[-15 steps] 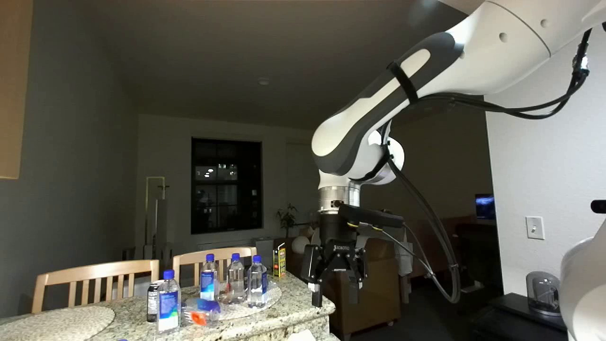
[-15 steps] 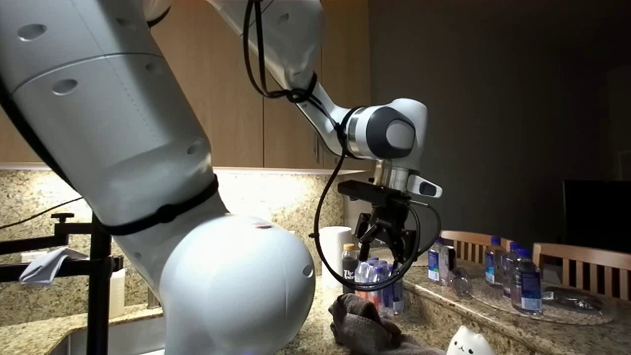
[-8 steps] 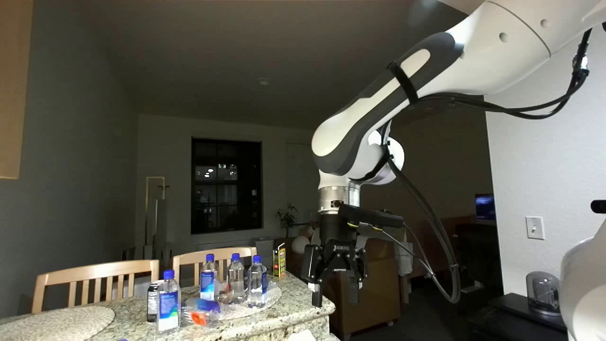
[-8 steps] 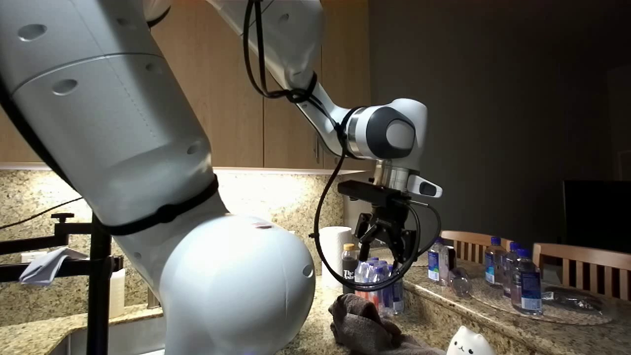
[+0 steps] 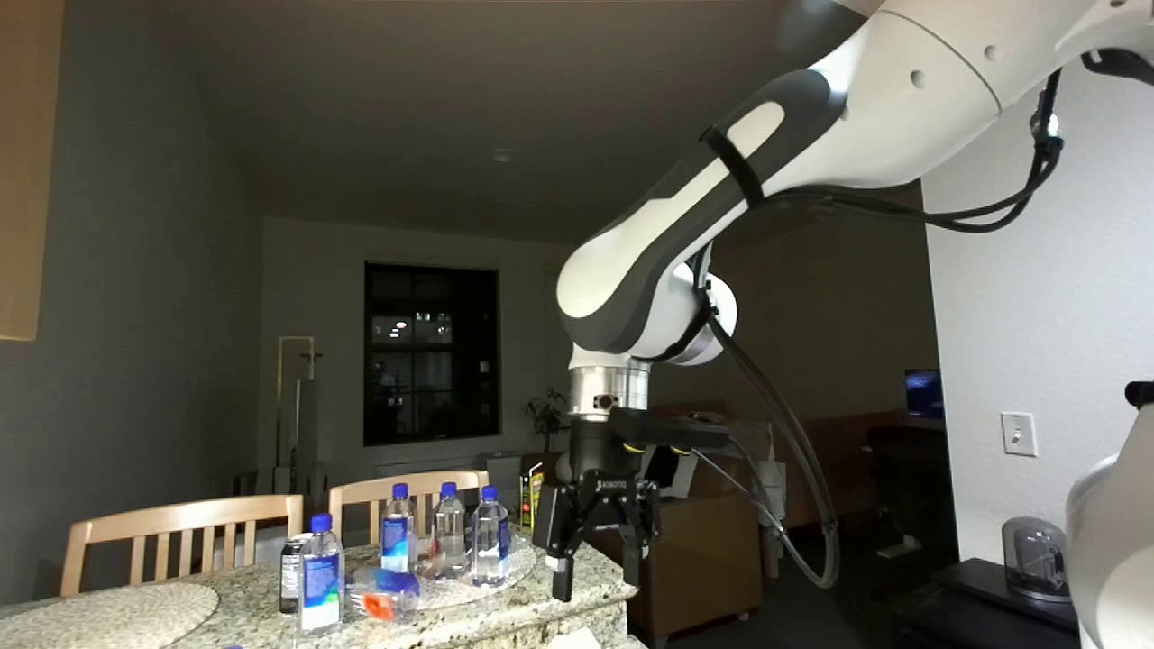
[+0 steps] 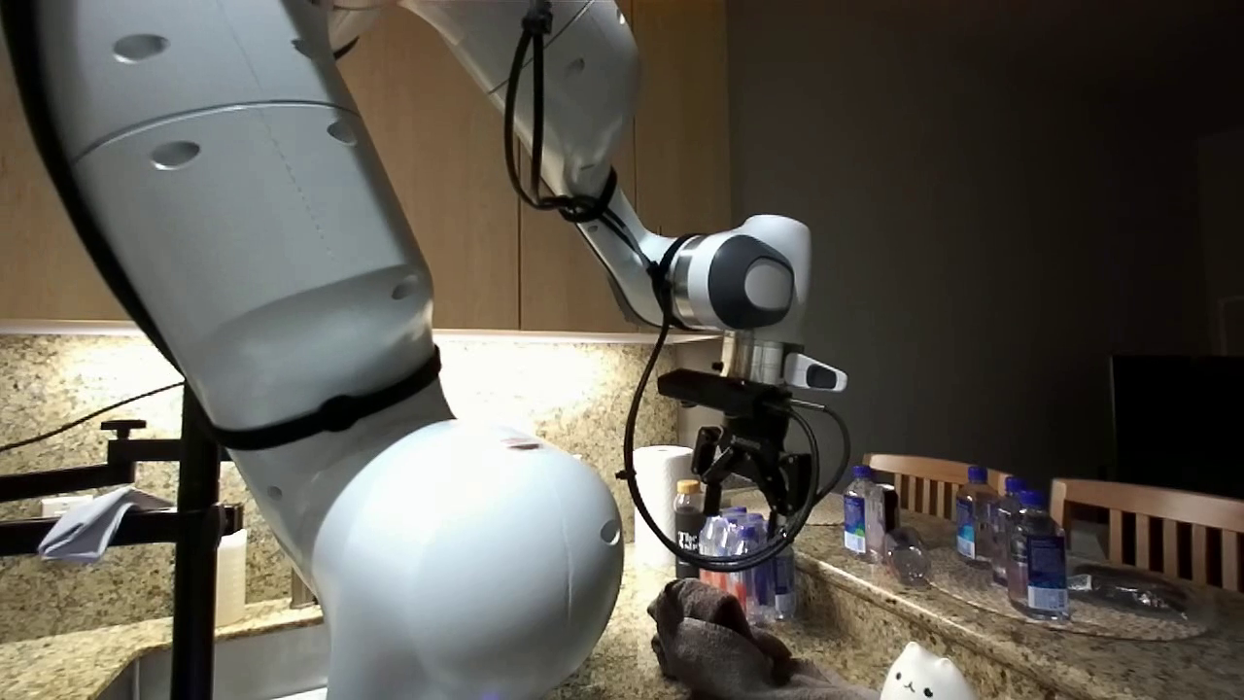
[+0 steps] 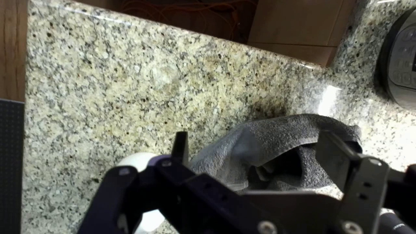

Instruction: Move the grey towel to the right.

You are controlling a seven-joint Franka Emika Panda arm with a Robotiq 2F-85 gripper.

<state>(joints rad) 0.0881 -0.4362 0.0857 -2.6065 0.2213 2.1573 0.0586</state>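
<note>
Speckled granite counter (image 7: 130,81) spreads beneath my fingers (image 7: 180,148), which stand wide apart with nothing between them. Below and clear of them, the grey towel (image 7: 276,139) lies rumpled on that counter, with, in an exterior view, a white cat figure (image 6: 926,678) and clustered bottles (image 6: 763,590) near it. I judge this the approach, grasp not yet made: next I should descend, pinch a raised fold, then carry it right.

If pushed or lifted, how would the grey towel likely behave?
The grey towel will probably sag, given its loose folds. Its fuzzy surface suggests it won't slip easily. Lying crumpled on the counter, it seems unlikely to roll.
</note>
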